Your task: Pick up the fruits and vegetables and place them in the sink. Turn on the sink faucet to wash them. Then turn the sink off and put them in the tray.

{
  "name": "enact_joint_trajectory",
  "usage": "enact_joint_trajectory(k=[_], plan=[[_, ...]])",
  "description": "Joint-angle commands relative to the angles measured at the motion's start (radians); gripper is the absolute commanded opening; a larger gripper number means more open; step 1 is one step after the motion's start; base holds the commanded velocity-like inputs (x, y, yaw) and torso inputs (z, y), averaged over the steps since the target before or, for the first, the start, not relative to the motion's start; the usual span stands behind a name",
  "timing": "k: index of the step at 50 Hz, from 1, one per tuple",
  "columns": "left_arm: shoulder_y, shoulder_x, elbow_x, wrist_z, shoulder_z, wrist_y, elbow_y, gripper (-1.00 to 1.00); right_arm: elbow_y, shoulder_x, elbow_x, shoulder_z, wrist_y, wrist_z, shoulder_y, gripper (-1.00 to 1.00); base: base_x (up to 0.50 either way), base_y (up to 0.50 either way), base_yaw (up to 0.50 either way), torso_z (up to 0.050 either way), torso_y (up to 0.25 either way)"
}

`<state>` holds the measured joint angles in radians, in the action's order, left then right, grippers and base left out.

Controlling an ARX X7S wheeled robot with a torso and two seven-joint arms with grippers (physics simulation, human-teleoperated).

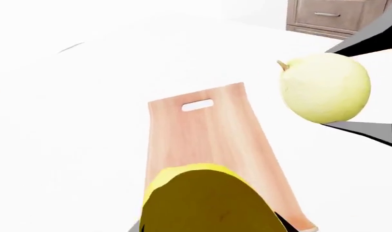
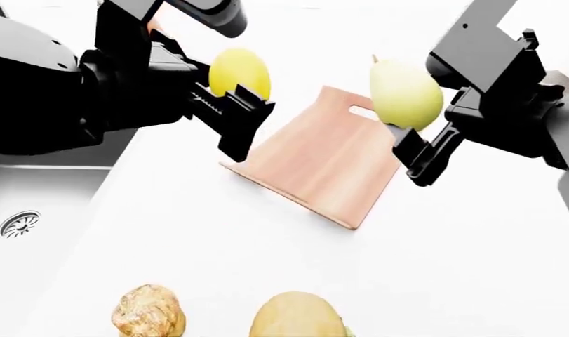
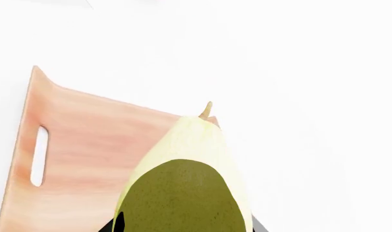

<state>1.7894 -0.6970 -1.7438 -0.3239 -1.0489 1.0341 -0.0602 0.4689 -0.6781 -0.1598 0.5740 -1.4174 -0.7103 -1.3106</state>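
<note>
I lower both slowly over the tray [image 2: 312, 165]: left gripper [image 2: 230, 105] holding lemon [image 2: 239, 72] at ten o'clock, right gripper [image 2: 417, 137] clamping pear [image 2: 404, 93] at two.

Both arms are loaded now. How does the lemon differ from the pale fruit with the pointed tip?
The lemon is bright yellow and smaller; the pale fruit is yellow-green and larger. The lemon is a plain oval, while the pale fruit tapers to a stem tip. The lemon sits in the left gripper, the pale fruit in the right gripper. Both are smooth and held in the air above the tray, neither resting on it.
</note>
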Motion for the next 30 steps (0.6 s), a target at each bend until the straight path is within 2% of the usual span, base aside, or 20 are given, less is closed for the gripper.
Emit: enact_joint_trajectory(k=[1, 4, 13, 30], plan=[[0.008, 0.012, -0.001, -0.002, -0.006, 0.004, 0.013, -1.00, -0.023, 0.007, 0.011, 0.032, 0.007, -0.008, -0.025, -1.00, 0.36, -0.12, 0.00, 0.000, 0.000], [0.006, 0.019, 0.003, 0.001, -0.008, 0.002, 0.015, -1.00, -0.031, 0.012, 0.011, 0.035, 0.005, -0.007, -0.032, -1.00, 0.28, -0.07, 0.00, 0.000, 0.000], [0.002, 0.029, 0.003, 0.001, -0.011, 0.001, 0.013, -1.00, -0.123, 0.047, 0.022, 0.081, 0.047, -0.010, -0.080, -1.00, 0.00, 0.00, 0.00, 0.000, 0.001], [0.005, 0.038, -0.002, -0.004, -0.009, -0.003, 0.003, -1.00, -0.723, 0.267, 0.101, 0.312, 0.247, -0.033, -0.247, -1.00, 0.00, 0.00, 0.00, 0.000, 0.000]])
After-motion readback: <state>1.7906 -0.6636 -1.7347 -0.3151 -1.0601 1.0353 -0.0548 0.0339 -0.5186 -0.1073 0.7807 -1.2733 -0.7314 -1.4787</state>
